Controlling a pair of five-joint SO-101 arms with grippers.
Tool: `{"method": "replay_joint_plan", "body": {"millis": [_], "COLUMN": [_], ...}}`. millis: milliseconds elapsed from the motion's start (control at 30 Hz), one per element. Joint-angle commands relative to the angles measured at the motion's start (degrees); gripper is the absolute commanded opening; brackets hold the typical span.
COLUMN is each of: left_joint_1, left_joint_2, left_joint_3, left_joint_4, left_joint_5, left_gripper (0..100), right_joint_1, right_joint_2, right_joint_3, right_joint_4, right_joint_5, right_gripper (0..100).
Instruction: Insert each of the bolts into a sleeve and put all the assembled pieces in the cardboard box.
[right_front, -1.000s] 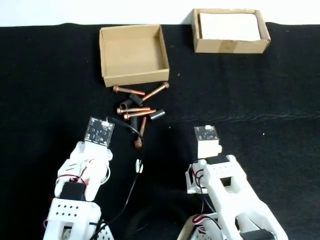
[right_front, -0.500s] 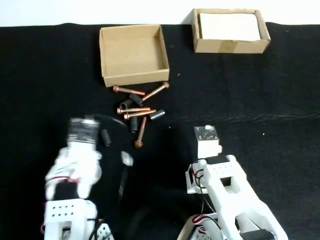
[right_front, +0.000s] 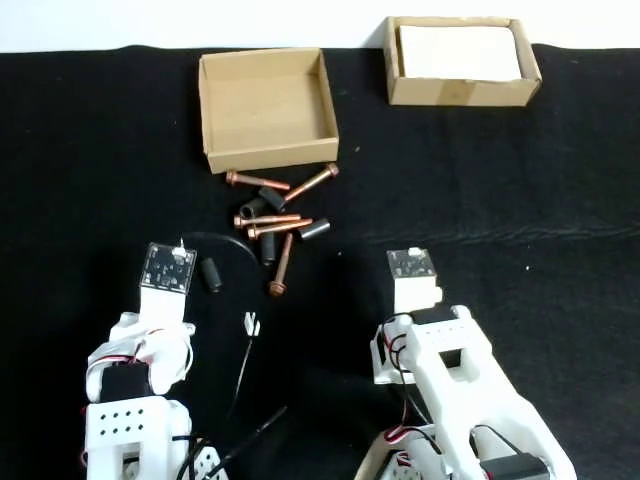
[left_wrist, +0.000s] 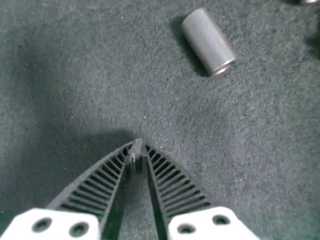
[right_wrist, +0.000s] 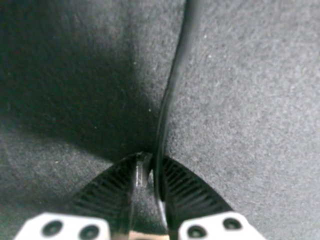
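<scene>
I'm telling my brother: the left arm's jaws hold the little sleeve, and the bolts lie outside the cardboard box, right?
No: the left arm's jaws are shut on nothing; the sleeve lies loose on the cloth, as the left wrist view shows. The bolts are outside the cardboard box.
</scene>
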Motion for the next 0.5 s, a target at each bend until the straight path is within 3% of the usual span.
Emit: {"method": "replay_joint_plan", "body": {"millis": [0,467], "left_joint_1": [0.48,0.48], "left_joint_2": [-0.75,-0.75], "left_joint_3": [-1.27,0.92], "left_joint_4": [0.18,-3.43], "left_joint_5": [-0.26,-0.26], "left_gripper": [1,1], "right_joint_1": [-0.13,-0.13], "right_joint_2": [0.66,0.75], "right_joint_3": [-0.75,0.84], "right_joint_4": [-2.24,-2.33], "right_joint_5": [-0.18,-0.18], "right_gripper": [0.6,0.6]}}
